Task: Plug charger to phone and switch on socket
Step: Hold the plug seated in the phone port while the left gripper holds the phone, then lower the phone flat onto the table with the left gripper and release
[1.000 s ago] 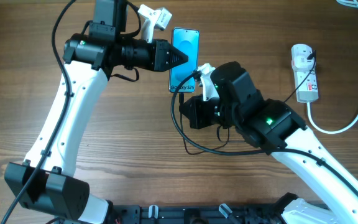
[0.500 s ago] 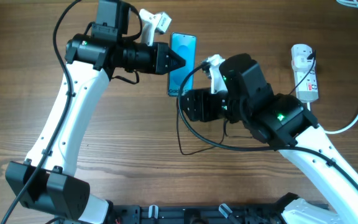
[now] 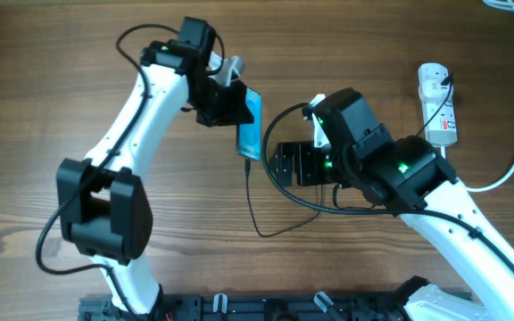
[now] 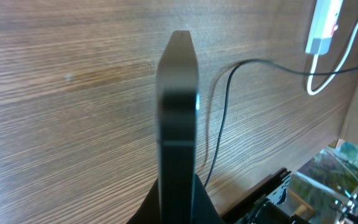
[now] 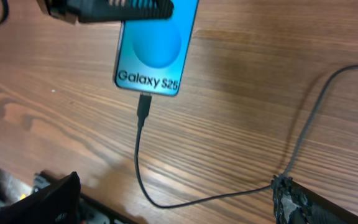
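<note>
Since a second ago the left arm [image 3: 141,116] swung inward and the right fingers [image 5: 48,208] sprang wide off the charger [image 5: 143,111], now seated in the phone [image 5: 157,46], which the left fingers [image 5: 110,9] clamp. Keep it steady; reach the socket [image 3: 439,105], far right on the desk [image 3: 43,53], without snagging cable.

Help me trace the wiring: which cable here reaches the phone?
The thin black charger cable, its tip at the phone, at the Galaxy S25 end. The thicker white lead only leaves the socket, off to the side.
</note>
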`<state>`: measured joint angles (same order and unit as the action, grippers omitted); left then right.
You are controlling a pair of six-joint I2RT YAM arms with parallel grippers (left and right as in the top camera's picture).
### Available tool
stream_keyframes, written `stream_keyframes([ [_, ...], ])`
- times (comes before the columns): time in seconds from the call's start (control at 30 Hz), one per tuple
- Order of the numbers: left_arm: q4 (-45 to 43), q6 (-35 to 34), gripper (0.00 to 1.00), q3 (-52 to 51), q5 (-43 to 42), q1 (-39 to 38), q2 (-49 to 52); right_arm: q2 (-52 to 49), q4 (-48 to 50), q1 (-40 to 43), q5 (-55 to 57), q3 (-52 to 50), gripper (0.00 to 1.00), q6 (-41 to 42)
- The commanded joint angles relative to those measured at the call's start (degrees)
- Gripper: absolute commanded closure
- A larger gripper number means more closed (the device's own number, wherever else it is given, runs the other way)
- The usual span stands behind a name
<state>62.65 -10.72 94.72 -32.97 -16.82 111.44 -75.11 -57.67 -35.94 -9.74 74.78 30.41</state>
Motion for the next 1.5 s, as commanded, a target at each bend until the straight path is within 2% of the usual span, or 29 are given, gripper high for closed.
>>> stream_keyframes([
  [0.0,-1.2,-0.7,0.96,0.0,-2.3,-1.4,1.9,0.1,0.0,0.0,4.5,0.8,0.00,0.2],
  [0.17,-4.5,-3.5,0.96,0.0,-2.4,-1.3,5.0,0.1,0.0,0.0,5.8,0.8,0.00,1.3],
  [0.57,-7.8,-3.6,0.96,0.0,-3.6,-3.8,12.5,-1.4,1.0,0.0,5.9,0.7,0.00,3.0],
  [0.7,-10.4,-7.8,0.96,0.0,-3.6,-4.5,13.2,-2.9,1.0,0.0,4.9,0.7,0.00,3.0],
  [0.93,-13.3,-7.8,0.95,0.0,-3.4,-6.3,15.2,-4.7,1.7,0.0,2.8,0.7,0.00,3.0],
  [1.2,-13.6,-7.8,0.93,0.0,0.1,-6.6,15.6,-5.3,3.0,0.0,-5.9,0.7,0.00,2.5],
  [1.47,-13.4,-7.8,0.92,0.0,0.1,-6.9,19.1,-5.3,1.2,0.0,-6.0,0.7,0.00,2.5],
])
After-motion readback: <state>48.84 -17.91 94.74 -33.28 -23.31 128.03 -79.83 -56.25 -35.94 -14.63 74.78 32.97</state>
